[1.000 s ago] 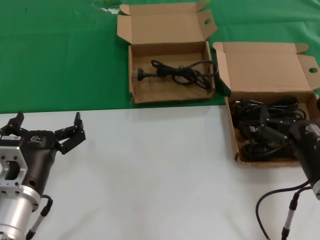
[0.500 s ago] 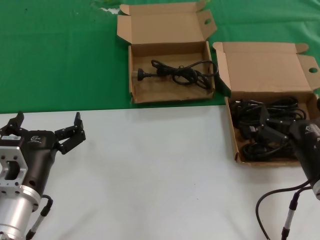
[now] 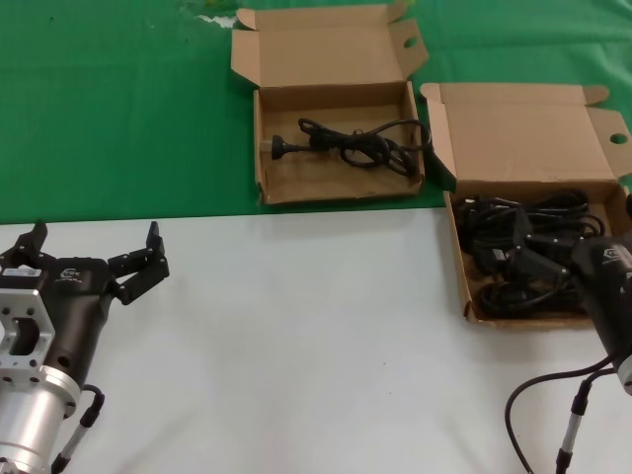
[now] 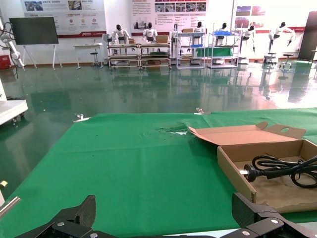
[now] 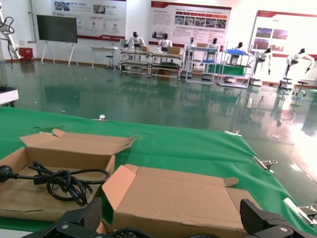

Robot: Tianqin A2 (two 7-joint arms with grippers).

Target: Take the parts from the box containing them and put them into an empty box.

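Note:
The wide carton (image 3: 462, 259) with a splayed side flap lies at the right, full of black cables (image 3: 533, 247). My right gripper (image 3: 578, 242) hovers open over its front part, holding nothing; in the right wrist view (image 5: 173, 218) its fingers (image 5: 91, 214) stand wide apart before this carton's lid (image 5: 178, 198). The squarish carton (image 3: 262, 148) sits at the back on the green cloth and holds one black cable (image 3: 351, 143); it also shows in the left wrist view (image 4: 237, 173). My left gripper (image 3: 96, 237) is parked open and empty at the front left.
The green cloth (image 3: 109, 109) covers the far half of the table and the white surface (image 3: 316, 336) the near half. Both cartons' lids (image 3: 321, 47) stand open towards the back. A black cable (image 3: 568, 415) hangs from the right arm.

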